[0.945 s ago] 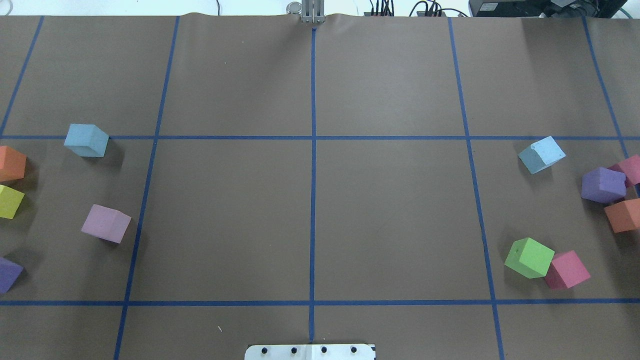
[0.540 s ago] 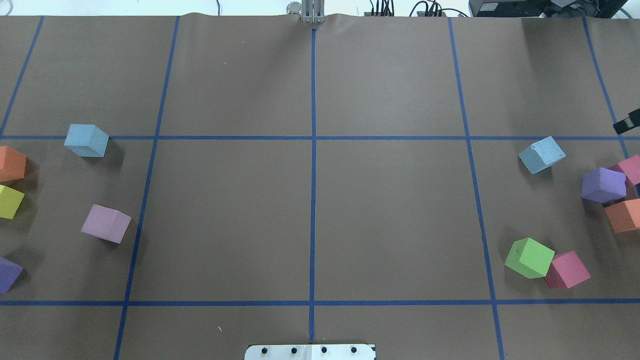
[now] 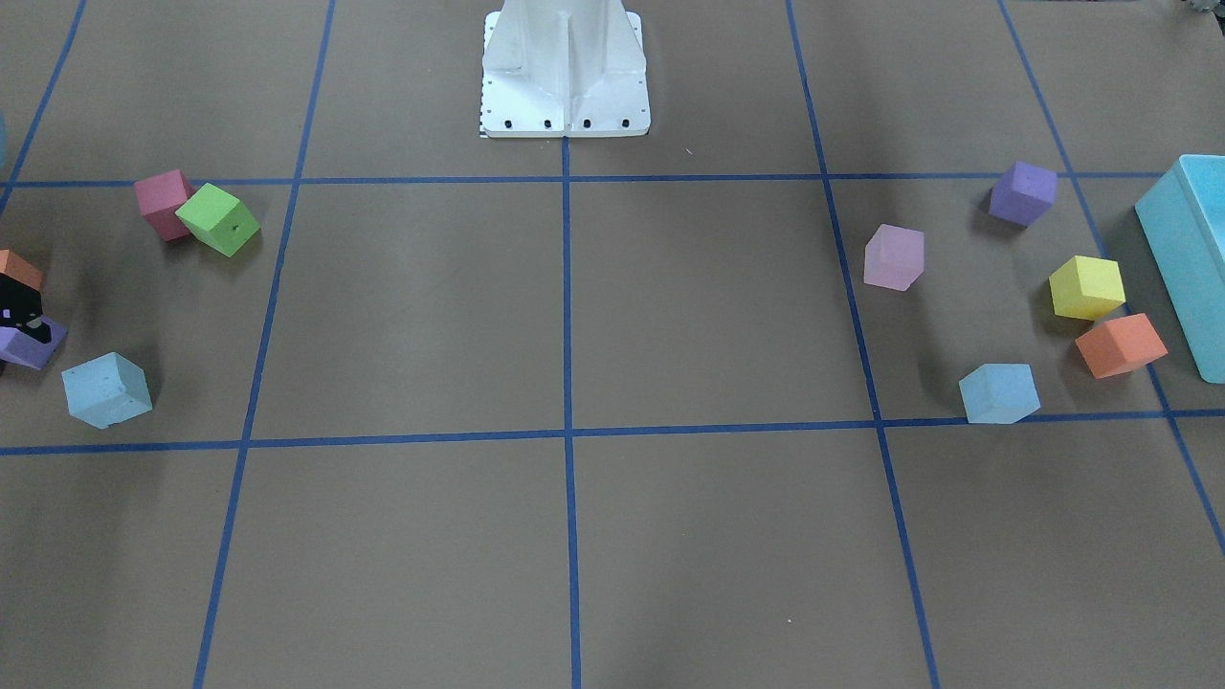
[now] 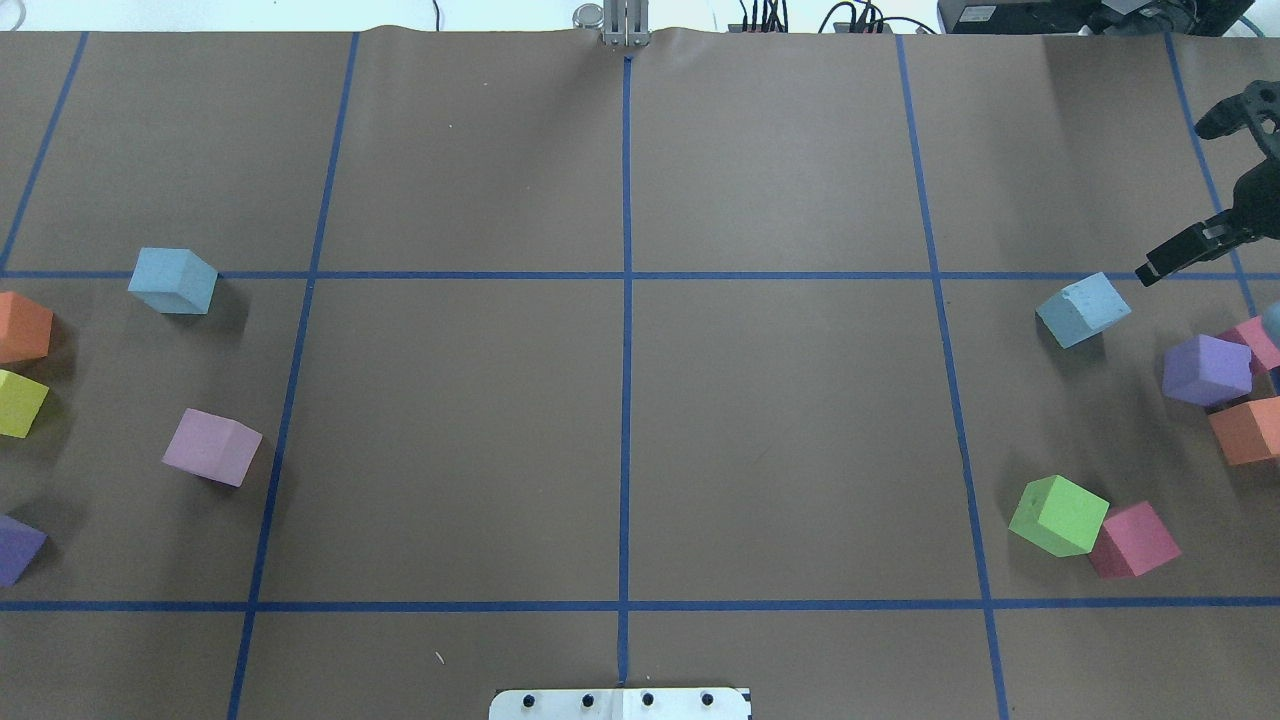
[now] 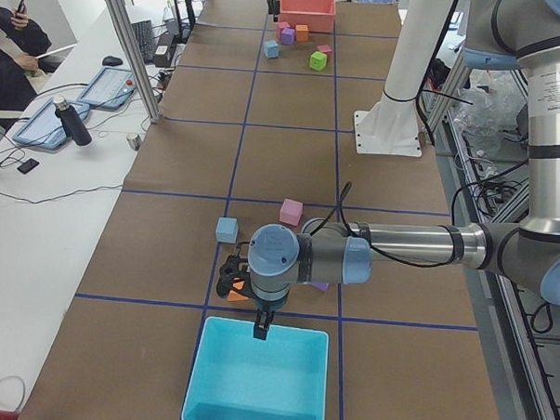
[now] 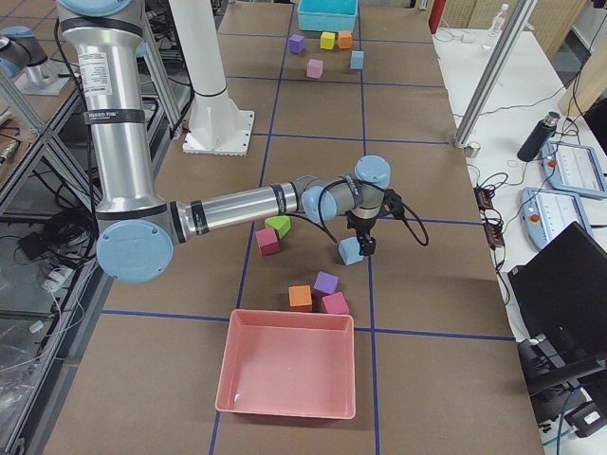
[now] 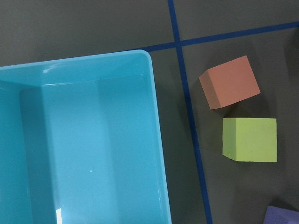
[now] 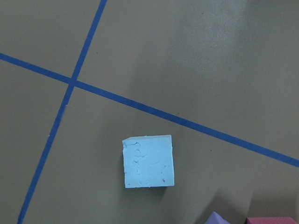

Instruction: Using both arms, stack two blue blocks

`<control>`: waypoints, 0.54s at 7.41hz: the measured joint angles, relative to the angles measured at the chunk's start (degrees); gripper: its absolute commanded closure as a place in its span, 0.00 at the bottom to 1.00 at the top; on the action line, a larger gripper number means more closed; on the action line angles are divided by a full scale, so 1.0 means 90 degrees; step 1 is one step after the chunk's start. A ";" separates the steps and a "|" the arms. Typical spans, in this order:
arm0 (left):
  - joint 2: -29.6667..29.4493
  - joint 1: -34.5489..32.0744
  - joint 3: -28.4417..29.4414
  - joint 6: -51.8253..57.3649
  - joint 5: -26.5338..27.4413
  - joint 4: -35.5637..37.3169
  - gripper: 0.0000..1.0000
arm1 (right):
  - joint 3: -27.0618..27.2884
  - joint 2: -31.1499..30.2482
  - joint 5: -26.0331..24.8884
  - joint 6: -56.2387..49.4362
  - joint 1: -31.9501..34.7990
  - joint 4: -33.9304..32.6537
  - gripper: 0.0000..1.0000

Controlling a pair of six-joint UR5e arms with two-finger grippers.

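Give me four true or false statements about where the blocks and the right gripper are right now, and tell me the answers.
1. The two blue blocks are stacked. False: the left blue block and the right blue block lie far apart, on opposite sides of the robot.
2. The green cube sits right beside a pink cube. True.
3. The right gripper grips a blue block. False: it is open and holds nothing.
4. The yellow cube lies outside the turquoise box, next to an orange cube. True.
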 measured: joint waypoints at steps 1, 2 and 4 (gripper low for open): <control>0.0004 0.0000 0.0000 0.0000 0.0000 0.0000 0.02 | -0.0259 0.0031 -0.0077 0.0448 -0.0180 0.0532 0.00; 0.0007 0.0000 0.0000 0.0000 0.0000 0.0000 0.02 | -0.0364 0.0070 -0.0210 0.0918 -0.0386 0.0842 0.00; 0.0013 0.0000 0.0000 0.0000 0.0000 0.0000 0.02 | -0.0452 0.0123 -0.0499 0.1335 -0.0698 0.1025 0.00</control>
